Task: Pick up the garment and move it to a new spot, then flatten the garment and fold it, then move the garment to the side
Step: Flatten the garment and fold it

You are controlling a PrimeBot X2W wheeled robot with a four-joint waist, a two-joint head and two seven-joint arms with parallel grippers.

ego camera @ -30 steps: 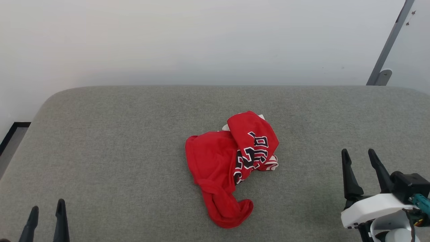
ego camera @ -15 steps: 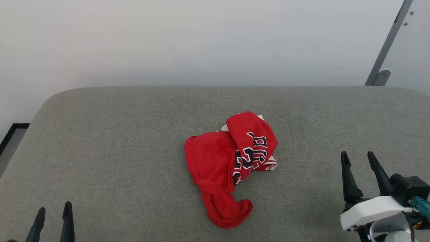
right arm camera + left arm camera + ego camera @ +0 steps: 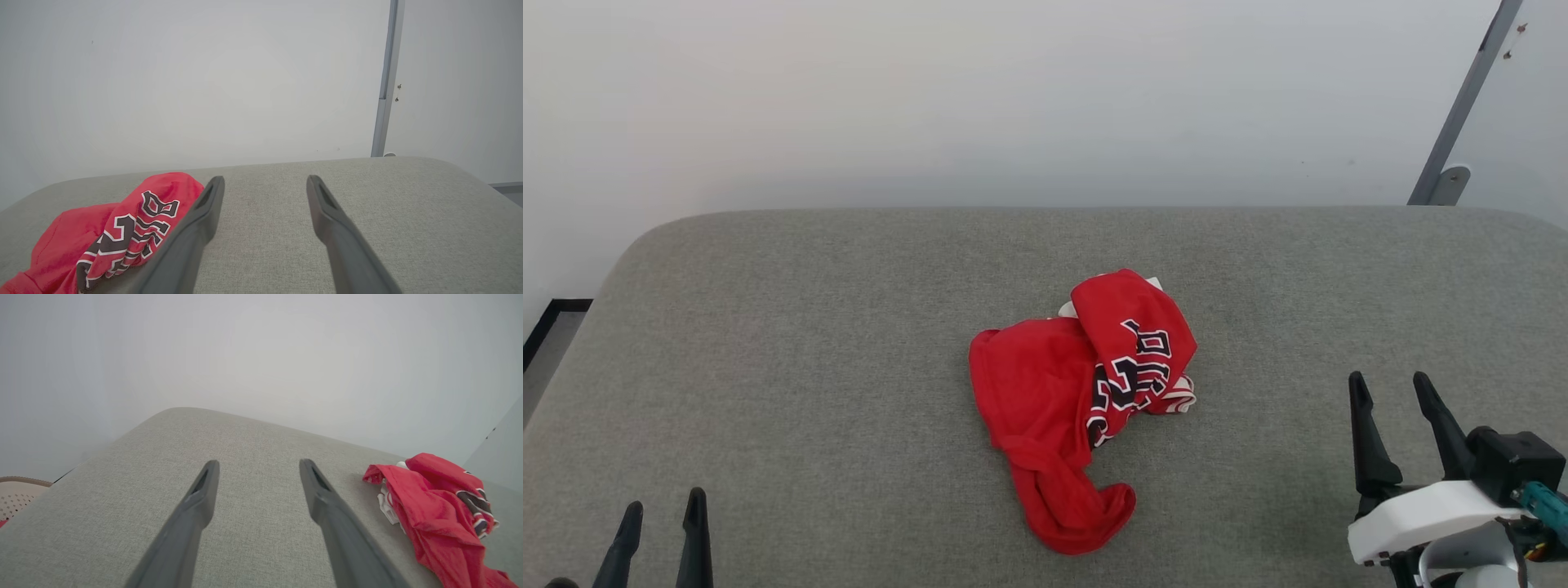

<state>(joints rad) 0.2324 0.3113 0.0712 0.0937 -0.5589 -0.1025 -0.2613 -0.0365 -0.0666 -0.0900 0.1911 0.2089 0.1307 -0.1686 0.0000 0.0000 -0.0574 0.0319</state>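
Head view: the garment (image 3: 1045, 392) lay crumpled, grey pad (image 3: 809, 327) bare all around it; left gripper (image 3: 664, 500) and right gripper (image 3: 1387, 377) gaped wide, empty; numerals creased, unreadable.

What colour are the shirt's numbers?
The numerals are black with white outlines, best in right wrist view.

Left claw (image 3: 664, 498) slightly inward, right claw (image 3: 1387, 375) slightly back.

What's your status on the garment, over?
Left gripper open, empty. Right gripper open, empty. Garment crumpled mid-cushion, untouched. Nothing between it and either gripper.
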